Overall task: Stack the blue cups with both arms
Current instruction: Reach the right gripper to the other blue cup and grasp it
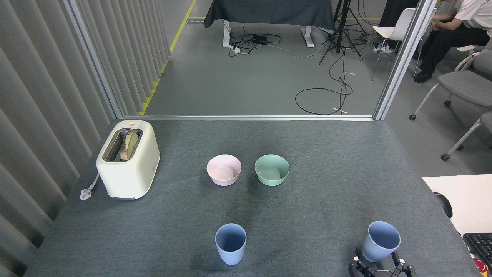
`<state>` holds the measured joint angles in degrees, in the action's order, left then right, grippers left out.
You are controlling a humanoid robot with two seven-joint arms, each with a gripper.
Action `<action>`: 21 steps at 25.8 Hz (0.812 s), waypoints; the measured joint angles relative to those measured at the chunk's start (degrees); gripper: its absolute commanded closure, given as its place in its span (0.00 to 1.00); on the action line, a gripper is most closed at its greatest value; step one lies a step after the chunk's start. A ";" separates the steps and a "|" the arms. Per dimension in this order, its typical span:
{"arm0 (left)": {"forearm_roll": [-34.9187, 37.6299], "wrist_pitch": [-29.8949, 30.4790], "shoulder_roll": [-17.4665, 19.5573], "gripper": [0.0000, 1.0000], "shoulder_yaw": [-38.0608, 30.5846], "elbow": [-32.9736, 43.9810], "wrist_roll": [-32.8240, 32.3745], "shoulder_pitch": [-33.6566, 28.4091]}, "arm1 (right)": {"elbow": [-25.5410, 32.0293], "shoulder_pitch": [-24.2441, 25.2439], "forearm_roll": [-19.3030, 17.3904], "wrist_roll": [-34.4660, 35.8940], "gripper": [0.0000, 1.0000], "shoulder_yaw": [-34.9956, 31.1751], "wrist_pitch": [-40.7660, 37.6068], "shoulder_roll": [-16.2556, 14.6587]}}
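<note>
Two pale blue cups, matte plastic, no handles, tapering to the base, both upright and open-mouthed on the grey table. Left cup stands near the front edge, about centre, nothing touching it. Right cup stands near the front right corner, well apart from the left cup.

Right claw pokes in from the bottom edge, black, fingers spread apart, one on each side of the right cup's base. Fingers sit just beside the cup wall; cannot tell if they touch it. Not clamped. Left claw is out of view.

Behind the cups: pink bowl and green bowl side by side mid-table, apart from each other. Cream toaster at far left, bread in its slot.
</note>
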<state>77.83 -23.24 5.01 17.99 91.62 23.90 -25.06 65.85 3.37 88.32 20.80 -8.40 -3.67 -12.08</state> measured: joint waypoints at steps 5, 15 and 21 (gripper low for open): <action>0.01 0.00 0.00 0.00 -0.05 -0.03 0.00 0.01 | -0.93 -1.18 0.00 0.06 0.00 -0.01 0.10 -0.12; 0.03 -0.04 0.00 0.00 -0.05 -0.04 0.07 0.01 | -2.98 -2.98 -0.81 -0.03 0.00 -0.14 0.39 -0.45; 0.04 -0.04 0.00 0.00 -0.06 -0.04 0.10 0.01 | -4.12 -4.09 -0.94 -0.08 0.01 -0.13 0.50 -0.89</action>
<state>77.87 -23.28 5.01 17.93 91.58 23.99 -25.05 61.73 -0.73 87.38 20.73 -8.53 -3.17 -12.97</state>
